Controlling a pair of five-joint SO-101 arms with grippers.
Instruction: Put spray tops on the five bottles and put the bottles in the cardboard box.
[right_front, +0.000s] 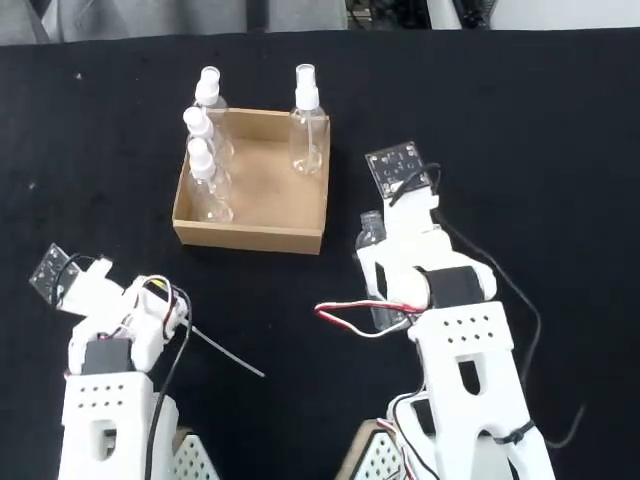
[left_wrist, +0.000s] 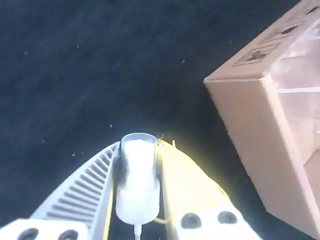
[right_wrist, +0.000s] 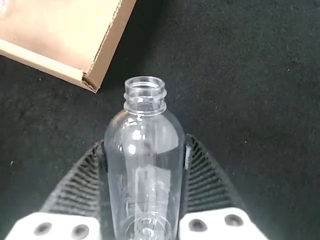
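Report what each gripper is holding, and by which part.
The left gripper holds a spray top, its fingers clamped on the white head. The right gripper holds the uncapped clear bottle by its body, below the shoulder.

Spray top (left_wrist: 136, 180) in gripper (left_wrist: 141, 150) — box (left_wrist: 260, 120) near
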